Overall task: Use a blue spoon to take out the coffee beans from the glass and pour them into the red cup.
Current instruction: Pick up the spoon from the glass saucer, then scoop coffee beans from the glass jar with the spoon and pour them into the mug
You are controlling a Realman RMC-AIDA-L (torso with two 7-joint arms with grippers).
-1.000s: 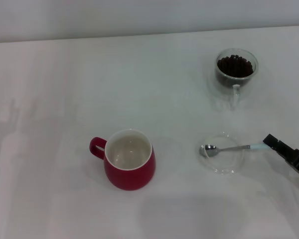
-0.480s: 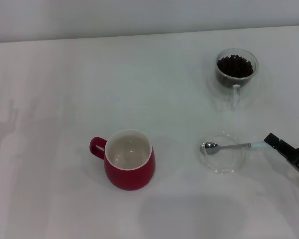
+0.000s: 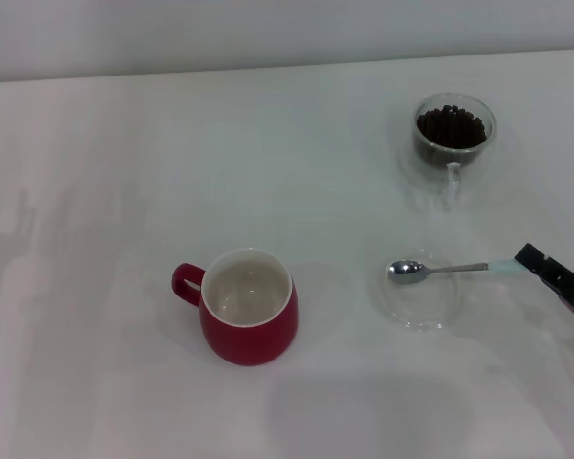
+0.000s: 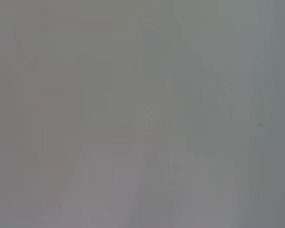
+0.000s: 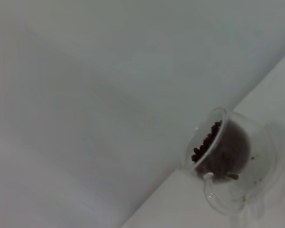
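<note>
Spoon pinched at its handle tip, scoop not yet begun

Your blue spoon (image 3: 438, 270) hangs roughly level above the clear saucer (image 3: 420, 304), bowl toward the red cup (image 3: 248, 306), with the right gripper (image 3: 522, 261) clamped on the end of its pale handle at the frame's right edge. The glass (image 3: 453, 129), full of coffee beans (image 3: 451, 126), stands well beyond it; the cup's cream inside looks empty. You are at the pick-up step, I judge; next, carry the bowl to the glass rim and dip it in. Much of the gripper is cut off, the right wrist view shows only the glass, and the left gripper appears nowhere
</note>
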